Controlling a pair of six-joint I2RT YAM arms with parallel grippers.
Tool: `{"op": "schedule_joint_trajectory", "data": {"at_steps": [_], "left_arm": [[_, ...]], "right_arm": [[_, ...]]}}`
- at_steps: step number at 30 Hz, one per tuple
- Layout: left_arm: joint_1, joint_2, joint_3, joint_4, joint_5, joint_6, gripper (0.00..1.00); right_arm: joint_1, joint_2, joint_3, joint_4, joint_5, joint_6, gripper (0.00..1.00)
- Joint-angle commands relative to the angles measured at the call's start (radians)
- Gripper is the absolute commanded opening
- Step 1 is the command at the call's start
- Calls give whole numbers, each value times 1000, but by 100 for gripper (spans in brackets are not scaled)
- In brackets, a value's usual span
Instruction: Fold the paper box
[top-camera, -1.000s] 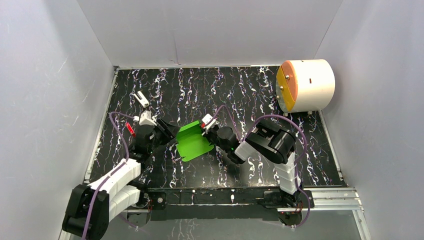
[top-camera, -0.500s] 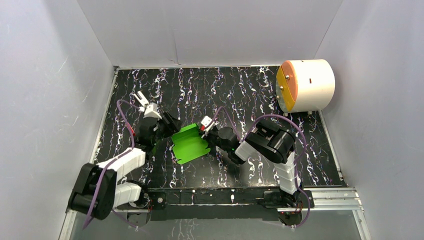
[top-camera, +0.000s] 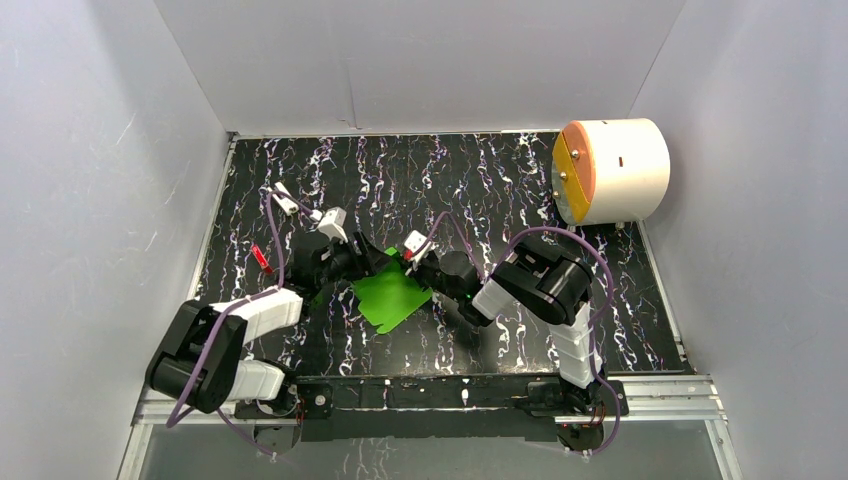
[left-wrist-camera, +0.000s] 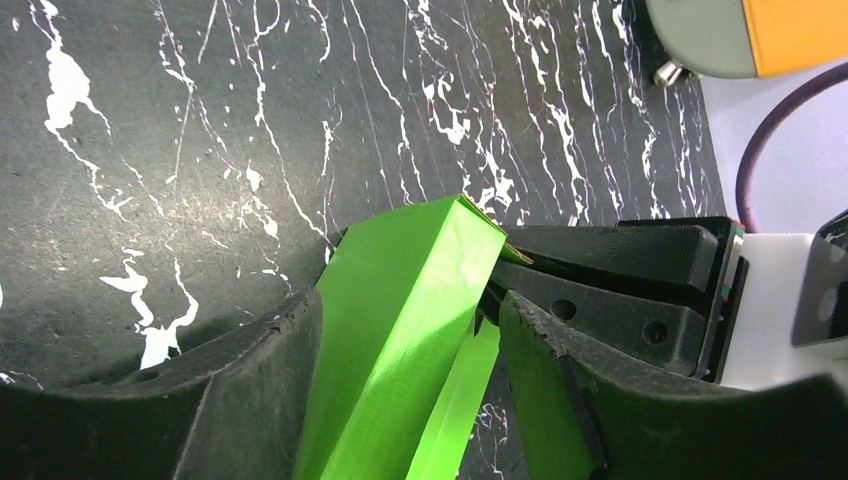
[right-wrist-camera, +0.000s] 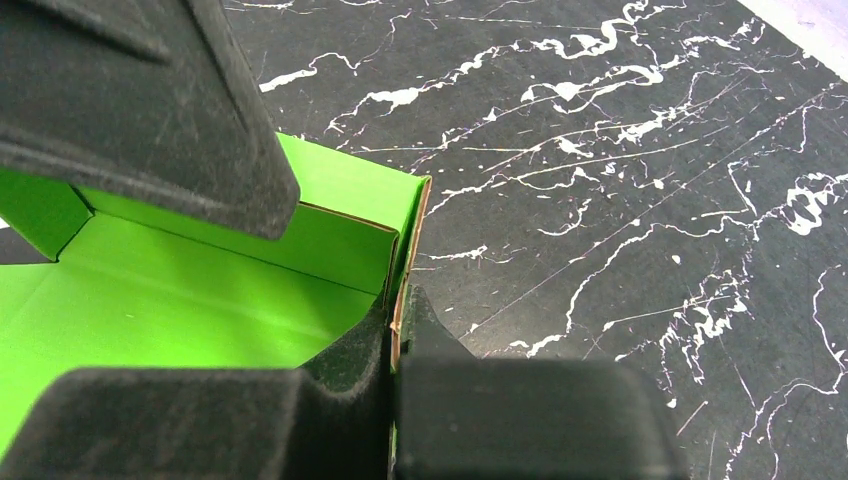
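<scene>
The black marbled table (top-camera: 600, 300) carries a white drum (top-camera: 625, 155) at its far right corner. The green paper box (top-camera: 392, 295), half folded, lies mid-table, well left of the drum and nearer the arms. The right gripper (right-wrist-camera: 395, 325) is clenched on the box's drum-side wall. The left gripper (left-wrist-camera: 410, 330) stands released astride a raised flap. A second ago it was further from the drum, and the box has since turned slightly.

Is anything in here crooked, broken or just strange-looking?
Nothing looks torn or spilled. The paper box is lopsided, only half folded: one wall stands up, pinched by the right gripper, with the left gripper open astride a raised fold. An unidentifiable small red piece lies on the table, left side.
</scene>
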Motion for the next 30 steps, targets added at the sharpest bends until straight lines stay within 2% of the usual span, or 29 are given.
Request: {"op": "schedule_joint_trajectory", "data": {"at_steps": [1,11,16,21,27,30], "left_arm": [[-21,11,33,-22,18,29,62],[-23,72,72,-59,-26,39,50],[-23,26,57,-22,21,15,55],[-22,-10,54,-13,-22,-34,61],[-6,-5,59,6,-60,-74,61],[-6,32,88,-29,-65,-58,57]], "right_arm": [[1,-5,12,-80,-51,-55,0],[-5,-32,-13,-93,-102,-49,7],[-17,-40,-15,-100,-115,-44,7],[-22,-32,-15,-102,-118,-44,7],[-25,-29,-15,-105,-122,-47,7],[-25,-27,-12,-105,-130,-47,7]]}}
